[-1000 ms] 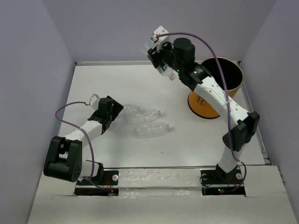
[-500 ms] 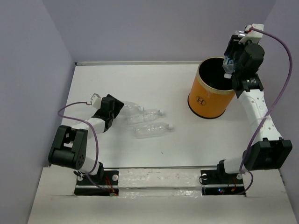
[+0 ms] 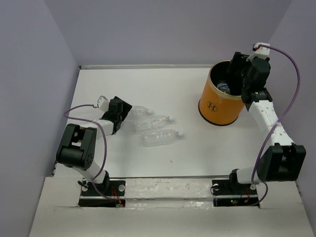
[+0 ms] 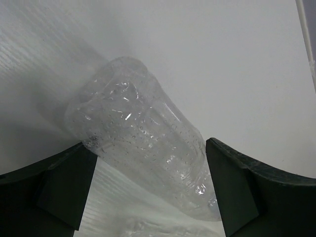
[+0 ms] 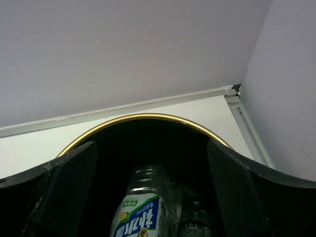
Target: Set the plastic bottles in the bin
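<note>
clear crinkled plastic lies in a small cluster on the white table, left of centre: three bottles on their sides, close together, two of them showing white caps at their right ends. the left pincer sits low at the left end of the far bottle. its fingers are spread wide, one on each side of that bottle's base, and i cannot tell whether they touch it. the orange bin stands upright at the far right of the table, well apart from the cluster. the right pincer hangs over the bin's mouth, fingers spread and nothing between them. below it, against the black inside, a labelled bottle shows blue-and-white print, and a second bottle, darker, is just beside it.
</note>
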Robot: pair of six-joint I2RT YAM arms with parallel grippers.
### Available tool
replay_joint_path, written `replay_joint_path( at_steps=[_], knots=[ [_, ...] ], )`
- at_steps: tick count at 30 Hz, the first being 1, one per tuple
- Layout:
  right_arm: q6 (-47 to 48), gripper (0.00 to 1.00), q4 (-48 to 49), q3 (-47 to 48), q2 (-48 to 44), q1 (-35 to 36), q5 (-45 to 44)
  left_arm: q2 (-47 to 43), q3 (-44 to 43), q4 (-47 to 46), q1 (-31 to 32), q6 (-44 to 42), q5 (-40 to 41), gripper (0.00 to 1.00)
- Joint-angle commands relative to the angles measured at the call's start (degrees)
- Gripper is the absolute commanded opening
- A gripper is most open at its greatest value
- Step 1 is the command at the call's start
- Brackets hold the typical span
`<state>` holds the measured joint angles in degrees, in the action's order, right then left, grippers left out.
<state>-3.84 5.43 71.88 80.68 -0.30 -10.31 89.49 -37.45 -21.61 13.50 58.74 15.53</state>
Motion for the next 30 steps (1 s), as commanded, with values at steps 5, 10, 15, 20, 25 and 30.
replay_joint_path(
  at_steps=[5,10,15,20,25,30],
  knots=[
    [-8.55,0.96,3.01,-4.19,-10.44,0.03,9.3,3.67,-4.73,-0.45,-0.58,-1.17,5.73,0.88],
    [-15.49,0.95,3.01,-8.85,-15.99,0.03,20.05,4.9,-7.11,-0.72,-0.75,-1.61,6.61,0.65],
    [-17.25,0.94,2.22,-13.86,-21.17,1.08,26.89,3.5,-11.22,-1.24,-1.02,-2.92,8.72,0.47],
    [-18.84,0.94,0.9,-19.05,-25.31,7.05,31.05,0.6,-19.4,-2.21,-1.02,-5.3,6.37,0.45],
    [-18.31,0.91,-2.79,-25.19,-31.18,13.81,32.36,-2.13,-29.77,-2.3,1.61,-9.78,-0.5,0.41],
    [-20.59,0.85,-5.08,-32.23,-36.38,17.43,34.64,-3.8,-36.72,-3.09,9.43,-14.44,0.2,0.41]
  ],
)
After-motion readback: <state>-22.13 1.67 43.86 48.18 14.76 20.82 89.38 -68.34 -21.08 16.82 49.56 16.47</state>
